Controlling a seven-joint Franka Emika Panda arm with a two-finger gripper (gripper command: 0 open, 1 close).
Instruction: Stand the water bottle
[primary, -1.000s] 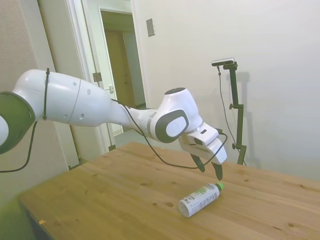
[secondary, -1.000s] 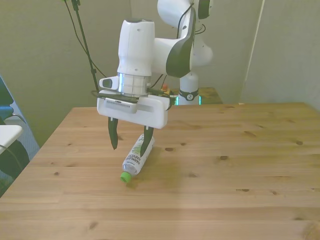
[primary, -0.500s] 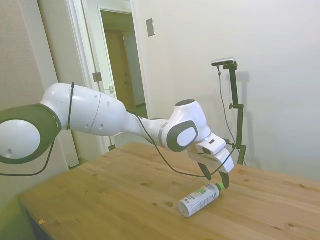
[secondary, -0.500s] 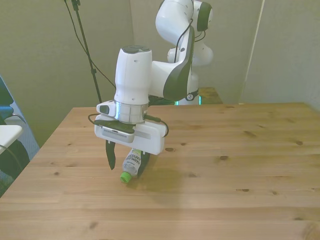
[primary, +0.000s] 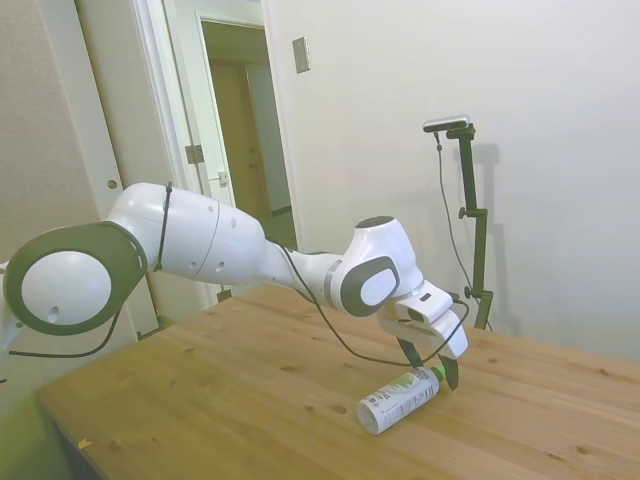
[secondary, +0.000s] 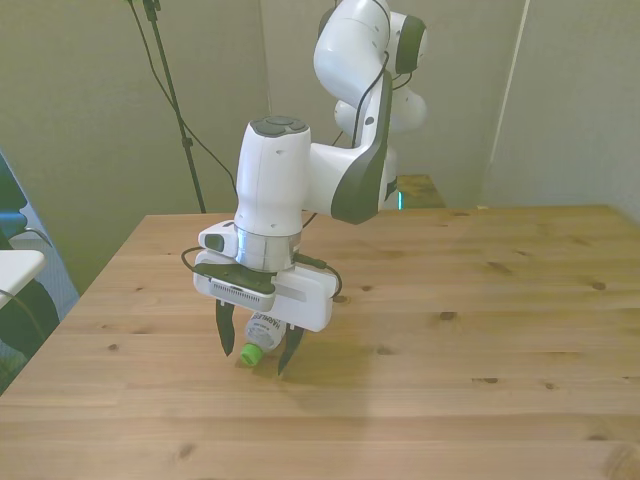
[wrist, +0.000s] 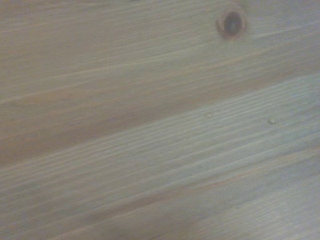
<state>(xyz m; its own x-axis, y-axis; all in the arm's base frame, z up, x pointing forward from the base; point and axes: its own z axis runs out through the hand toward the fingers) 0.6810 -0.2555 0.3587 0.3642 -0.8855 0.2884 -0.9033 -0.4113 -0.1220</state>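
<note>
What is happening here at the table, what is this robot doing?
A white robot arm is reaching for a small plastic water bottle with a green cap that lies on its side on the wooden table. Its gripper is open and lowered over the cap end, one finger on each side. The bottle is not yet gripped or stood up.

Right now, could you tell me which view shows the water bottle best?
The side view: the water bottle lies in full length on the table. The front view shows only its cap end between the jaws; the wrist view shows only wood.
</note>
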